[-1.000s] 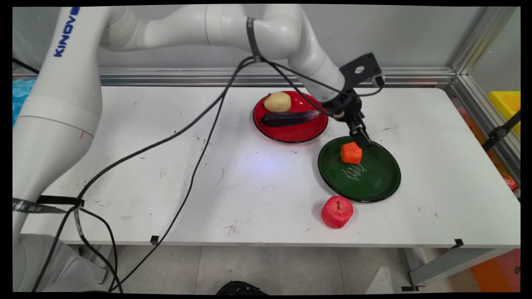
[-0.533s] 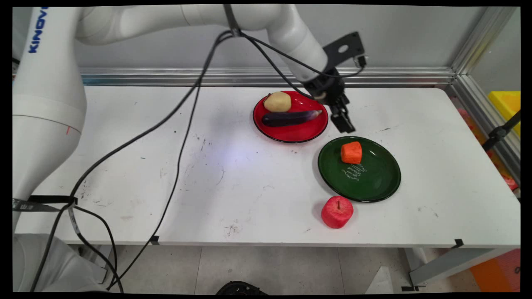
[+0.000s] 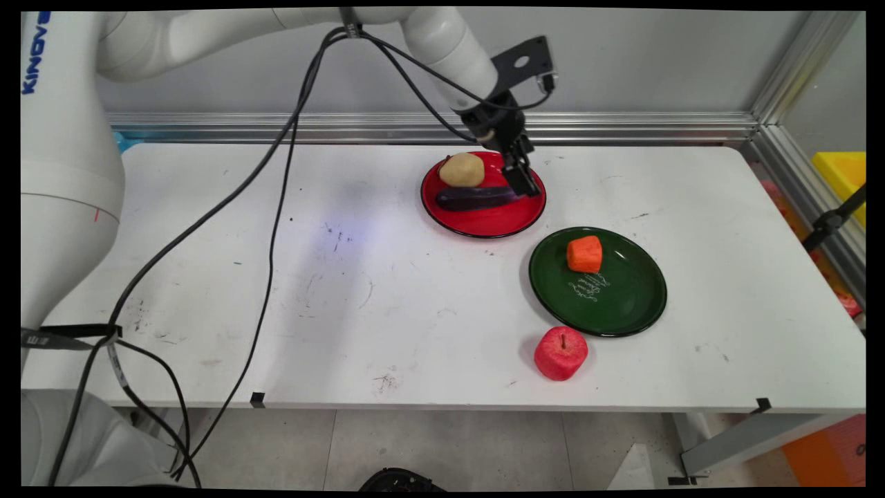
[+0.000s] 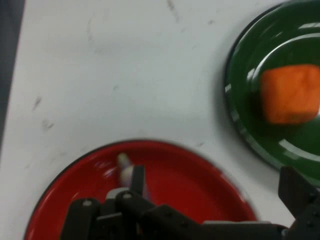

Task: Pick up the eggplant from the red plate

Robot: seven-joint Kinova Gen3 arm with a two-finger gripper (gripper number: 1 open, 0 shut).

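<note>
The gripper, open, hovers over the red plate by the eggplant; potato just left, carrot chunk on the green plate nearer.

White script lettering sits on the green plate near the tabletop's right front, below the orange block — too small to read. No other legible markings on the tabletop things.

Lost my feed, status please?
Gripper open, empty, over red plate by eggplant tip. Potato beside eggplant. Carrot chunk on green plate; apple on table.
</note>
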